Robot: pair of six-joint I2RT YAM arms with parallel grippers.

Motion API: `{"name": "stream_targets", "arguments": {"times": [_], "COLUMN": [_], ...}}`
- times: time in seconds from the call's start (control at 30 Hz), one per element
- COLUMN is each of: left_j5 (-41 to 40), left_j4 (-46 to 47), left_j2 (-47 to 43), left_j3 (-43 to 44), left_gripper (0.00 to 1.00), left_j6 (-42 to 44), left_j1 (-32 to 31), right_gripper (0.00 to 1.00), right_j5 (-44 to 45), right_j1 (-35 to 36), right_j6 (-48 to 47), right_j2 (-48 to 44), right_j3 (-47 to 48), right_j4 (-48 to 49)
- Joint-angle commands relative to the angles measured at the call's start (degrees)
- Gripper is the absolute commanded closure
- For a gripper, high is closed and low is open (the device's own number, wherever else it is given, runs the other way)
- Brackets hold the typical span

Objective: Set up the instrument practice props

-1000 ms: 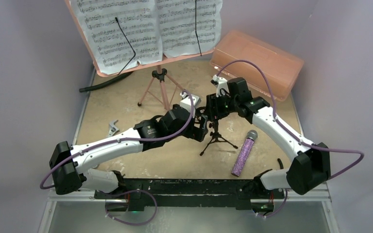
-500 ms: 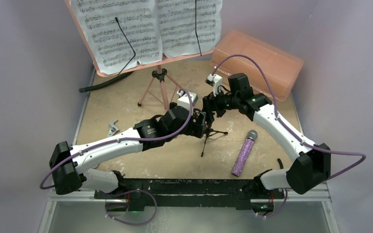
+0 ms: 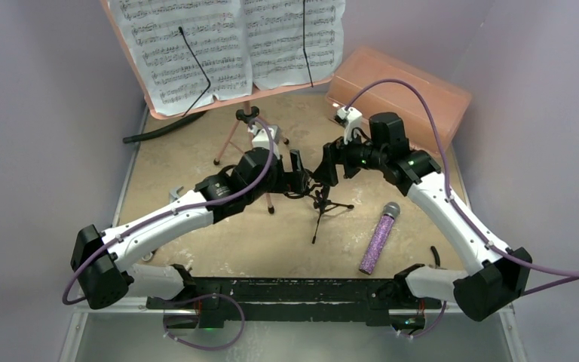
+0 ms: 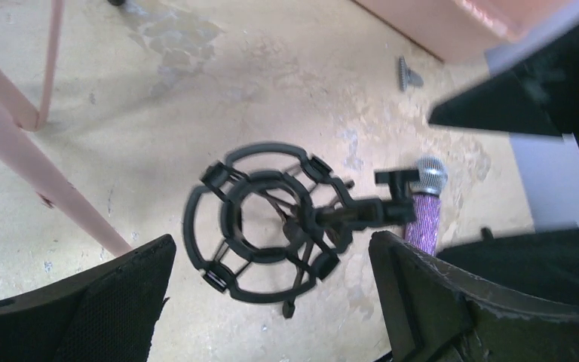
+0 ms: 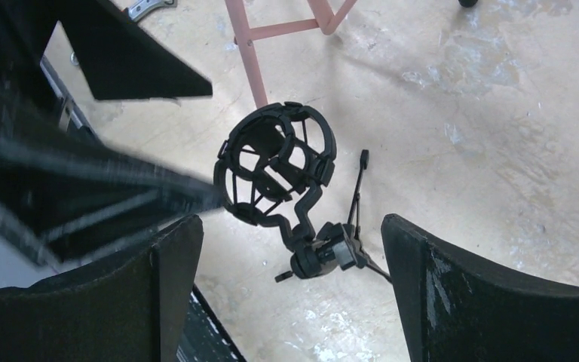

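We see a beige tabletop (image 3: 196, 249). At its back the pink music stand (image 3: 250, 139) holds sheet-music pages (image 3: 226, 45). The left gripper (image 4: 271, 241) and right gripper (image 5: 292, 219) gape empty around the upright mic stand (image 3: 320, 202). The purple microphone (image 3: 377, 241) lies near it.

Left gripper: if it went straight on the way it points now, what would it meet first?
Most likely the ring mount of the small black tripod mic stand: it sits centred between the open fingers of the left gripper in the wrist view. The gap to it is unclear; tabletop lies behind.
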Motion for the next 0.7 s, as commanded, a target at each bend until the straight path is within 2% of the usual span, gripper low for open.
{"name": "stream_targets", "arguments": {"times": [0.0, 0.2, 0.33, 0.47, 0.67], "left_j5": [5.31, 8.31, 9.86, 11.42, 14.81], "left_j4": [4.05, 5.47, 8.34, 9.21, 6.41], "left_j2": [-2.25, -1.28, -0.25, 1.95, 5.98], "left_j3": [-0.34, -0.44, -0.76, 1.19, 5.92], "left_gripper": [0.01, 0.03, 0.13, 0.22, 0.25], "left_j6": [-5.57, -7.17, -7.90, -6.34, -1.82], "left_j1": [3.68, 5.26, 5.54, 5.55, 5.58], "right_gripper": [0.09, 0.09, 0.09, 0.09, 0.09], "right_j5": [3.20, 13.47, 19.16, 22.13, 24.61], "right_j1": [0.21, 0.15, 0.22, 0.15, 0.14], "right_j6": [3.07, 9.62, 13.07, 14.28, 16.11], "right_j2": [-3.10, -6.01, -7.05, -7.50, -7.23], "right_j3": [0.11, -0.05, 0.58, 1.06, 1.53], "right_j4": [-2.69, -3.49, -4.33, -5.17, -8.57]}}
